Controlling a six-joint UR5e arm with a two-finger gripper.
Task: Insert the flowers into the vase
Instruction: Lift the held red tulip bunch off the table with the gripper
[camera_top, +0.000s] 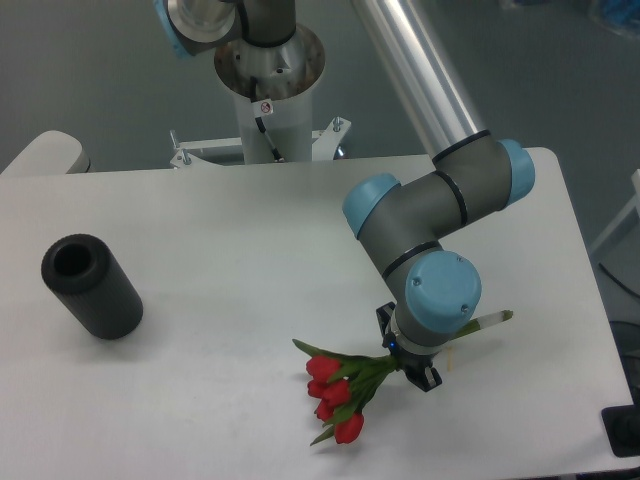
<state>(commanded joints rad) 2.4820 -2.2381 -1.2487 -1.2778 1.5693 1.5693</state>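
Note:
The vase (92, 285), a matte black thick-walled cylinder, stands upright at the left of the white table (230, 220), its round hole facing up. The flowers (338, 392), red blooms with green leaves, are at the front right of the table, blooms pointing front left; a pale stem end (490, 319) sticks out to the right past the wrist. My gripper (408, 362) is over the stems, mostly hidden under the arm's blue-capped wrist, and appears shut on them.
The arm's grey links and blue joints (440, 210) stretch over the right half of the table. The robot's base column (268, 100) stands at the back edge. The table's right and front edges are close to the flowers.

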